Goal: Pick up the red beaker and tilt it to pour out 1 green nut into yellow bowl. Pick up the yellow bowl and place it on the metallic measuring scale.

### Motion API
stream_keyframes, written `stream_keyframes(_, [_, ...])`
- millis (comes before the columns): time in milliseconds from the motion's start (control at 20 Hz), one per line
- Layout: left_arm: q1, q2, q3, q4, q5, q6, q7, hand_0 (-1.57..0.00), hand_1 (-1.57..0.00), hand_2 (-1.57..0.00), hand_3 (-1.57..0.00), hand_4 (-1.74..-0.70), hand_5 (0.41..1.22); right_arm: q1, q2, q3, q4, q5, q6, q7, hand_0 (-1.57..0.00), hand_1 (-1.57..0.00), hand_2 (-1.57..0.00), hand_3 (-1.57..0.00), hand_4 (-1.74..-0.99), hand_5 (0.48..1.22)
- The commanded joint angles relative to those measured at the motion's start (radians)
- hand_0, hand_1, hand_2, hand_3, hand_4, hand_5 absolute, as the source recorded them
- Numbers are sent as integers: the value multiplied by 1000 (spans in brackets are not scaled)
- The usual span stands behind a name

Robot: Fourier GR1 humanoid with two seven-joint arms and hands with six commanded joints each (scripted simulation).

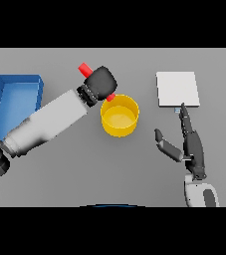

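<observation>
My left hand [100,80] is shut on the red beaker [86,68], holding it tilted, with its lower end [110,97] over the far-left rim of the yellow bowl [120,116]. Most of the beaker is hidden by the hand. No green nut shows in the bowl or anywhere else. The bowl stands on the grey table at the centre. The metallic measuring scale [177,89], a flat pale square, lies to the right of the bowl. My right hand [189,142] is open just below the scale, fingers straight and pointing at its near edge, thumb spread left.
A blue tray [16,97] sits at the left edge of the table, partly under my left forearm [47,123].
</observation>
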Motion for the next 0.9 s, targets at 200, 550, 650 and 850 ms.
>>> stream_keyframes(200, [-69, -17, -96, 23, -62, -19, -34, -1571, -1571, -1571, -1558, -1739, 1221, -10, -5, -5, 18, 13, -10, 20, 1, 1, 1, 1, -1276, 600])
stream_keyframes(550, [-165, -39, -222, 106, -128, -39, -98, -1571, -1571, -1571, -1568, -1735, 1221, -16, -5, 2, 17, 49, -34, 26, 1, 1, 1, 1, -1216, 585])
stream_keyframes(650, [-181, -50, -255, 124, -146, -22, -106, -1571, -1571, -1571, -1569, -1734, 1221, -17, 0, 7, 31, 55, -36, 18, 1, 1, 1, 1, -1204, 591])
stream_keyframes(850, [-224, -58, -309, 142, -173, 0, -138, -1571, -1571, -1571, -1570, -1734, 1221, -4, -6, 12, 25, 65, -36, -5, 1, 1, 1, 1, -1210, 594])
